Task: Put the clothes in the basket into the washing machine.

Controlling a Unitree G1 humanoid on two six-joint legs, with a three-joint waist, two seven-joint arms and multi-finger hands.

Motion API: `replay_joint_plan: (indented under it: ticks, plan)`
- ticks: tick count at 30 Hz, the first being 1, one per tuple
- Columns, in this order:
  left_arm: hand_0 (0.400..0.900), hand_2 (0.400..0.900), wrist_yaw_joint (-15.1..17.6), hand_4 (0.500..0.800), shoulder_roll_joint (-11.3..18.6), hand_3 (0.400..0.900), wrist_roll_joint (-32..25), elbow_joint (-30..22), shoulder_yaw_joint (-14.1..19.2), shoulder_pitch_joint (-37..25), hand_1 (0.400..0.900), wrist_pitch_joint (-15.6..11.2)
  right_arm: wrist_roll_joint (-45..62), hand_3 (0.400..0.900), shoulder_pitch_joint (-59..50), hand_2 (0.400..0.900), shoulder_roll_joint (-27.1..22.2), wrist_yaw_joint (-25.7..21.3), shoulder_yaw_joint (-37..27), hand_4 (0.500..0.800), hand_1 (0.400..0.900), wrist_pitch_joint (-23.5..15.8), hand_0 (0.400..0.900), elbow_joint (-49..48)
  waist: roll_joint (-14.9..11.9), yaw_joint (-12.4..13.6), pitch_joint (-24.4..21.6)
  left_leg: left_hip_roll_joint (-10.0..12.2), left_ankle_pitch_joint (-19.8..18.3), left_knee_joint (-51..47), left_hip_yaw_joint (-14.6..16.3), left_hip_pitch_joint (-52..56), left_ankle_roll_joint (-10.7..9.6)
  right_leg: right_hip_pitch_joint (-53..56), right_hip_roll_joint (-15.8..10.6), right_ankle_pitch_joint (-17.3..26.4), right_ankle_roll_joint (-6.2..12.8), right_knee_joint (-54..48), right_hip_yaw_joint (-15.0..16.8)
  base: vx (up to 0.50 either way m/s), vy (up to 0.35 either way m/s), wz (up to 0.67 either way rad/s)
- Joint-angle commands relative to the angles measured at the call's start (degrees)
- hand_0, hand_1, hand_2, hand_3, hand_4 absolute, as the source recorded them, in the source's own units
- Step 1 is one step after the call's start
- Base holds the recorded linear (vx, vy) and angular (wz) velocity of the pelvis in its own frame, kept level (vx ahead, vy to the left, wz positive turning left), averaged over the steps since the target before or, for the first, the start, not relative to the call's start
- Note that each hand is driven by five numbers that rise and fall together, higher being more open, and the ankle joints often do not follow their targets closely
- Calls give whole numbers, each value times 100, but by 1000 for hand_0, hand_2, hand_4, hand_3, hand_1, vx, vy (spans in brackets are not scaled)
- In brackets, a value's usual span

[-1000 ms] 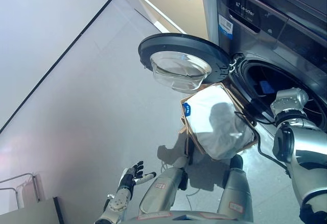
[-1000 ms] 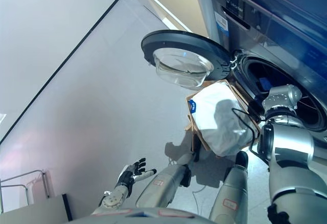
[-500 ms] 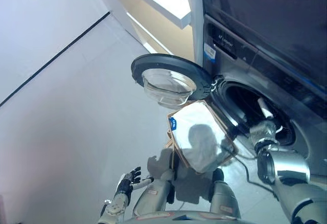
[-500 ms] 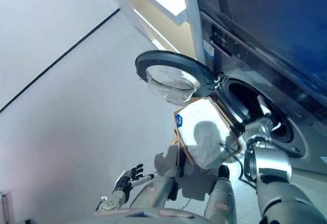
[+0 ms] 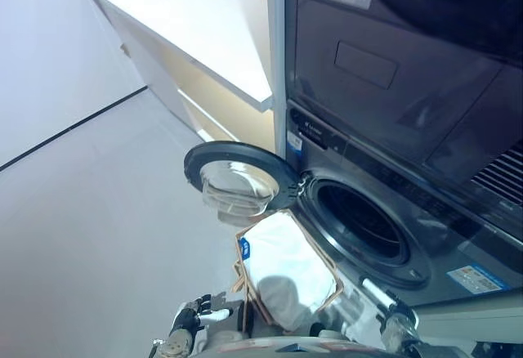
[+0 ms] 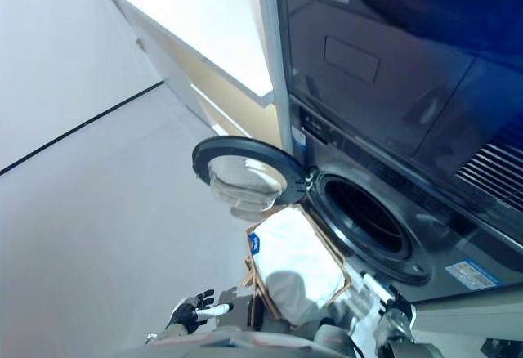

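The washing machine (image 5: 425, 248) stands at the right with its round door (image 5: 237, 182) swung open to the left and the dark drum opening (image 5: 359, 223) showing. A brown-rimmed basket (image 5: 243, 280) holding white cloth (image 5: 286, 272) sits on the floor just below the door. My left hand (image 5: 189, 319) is open and empty at the bottom left, left of the basket. My right hand (image 6: 392, 309) shows at the bottom right, below the drum opening and right of the basket, blurred.
A white counter (image 5: 196, 31) with pale cabinets runs back on the left of the machine. A second dark appliance (image 5: 392, 72) is stacked above the washer. The grey floor (image 5: 98, 211) spreads to the left, with a black line along the wall's foot.
The view has swung upward, so the counter and the upper appliance now show. My right hand has come back out of the drum opening and now sits below it.
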Motion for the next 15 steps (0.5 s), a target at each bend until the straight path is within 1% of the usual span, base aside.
replay_joint_plan:
  ticks: [1,3,5,6,7,11,15]
  plan:
    - [900,900,-144,800,255,900,421,373,425,-216,900,-61,-2332,900,-20,900,-51,-131,873,800,900,69,900,-18,-319,41,-138,-464,-583,80,6,269,240,795,-59,1235,178,-1740,-54,1,14,-7]
    - [900,900,-203,800,298,900,664,447,469,-180,900,-29,-3444,900,219,900,23,-181,1408,800,900,227,900,70,-393,32,-209,-461,-614,94,1,362,260,874,-50,1192,183,-1675,-53,2,16,-6]
    - [900,900,-263,800,320,900,772,513,513,-150,900,10,-3776,900,454,900,48,-168,1476,800,900,261,900,32,-454,-11,-270,-461,-652,114,18,456,269,954,-44,1160,186,-1627,-47,4,13,-5]
    - [900,900,-263,800,320,900,772,513,512,-148,900,10,-3777,900,456,900,48,-169,1477,800,900,262,900,31,-454,-11,-269,-461,-652,114,19,459,269,956,-44,1159,186,-1627,-46,12,15,-7]
    - [900,900,-305,800,326,900,914,599,507,-128,900,66,-4097,900,606,900,106,-152,1590,800,900,336,900,130,-506,-25,-351,-469,-690,135,21,534,285,1031,-36,1139,181,-1606,-34,17,16,-5]
    - [900,900,-334,800,321,900,1078,677,528,-104,900,141,-3976,900,710,900,131,13,1419,800,900,419,900,314,-569,-25,-469,-465,-752,128,44,700,309,1157,-34,1108,184,-1608,-27,15,9,-3]
    - [900,900,-392,800,347,900,1170,654,495,-82,900,159,-3932,900,811,900,54,133,1392,800,900,381,900,249,-603,-49,-502,-450,-784,162,76,746,320,1202,-16,1118,179,-1604,22,-32,0,-6]
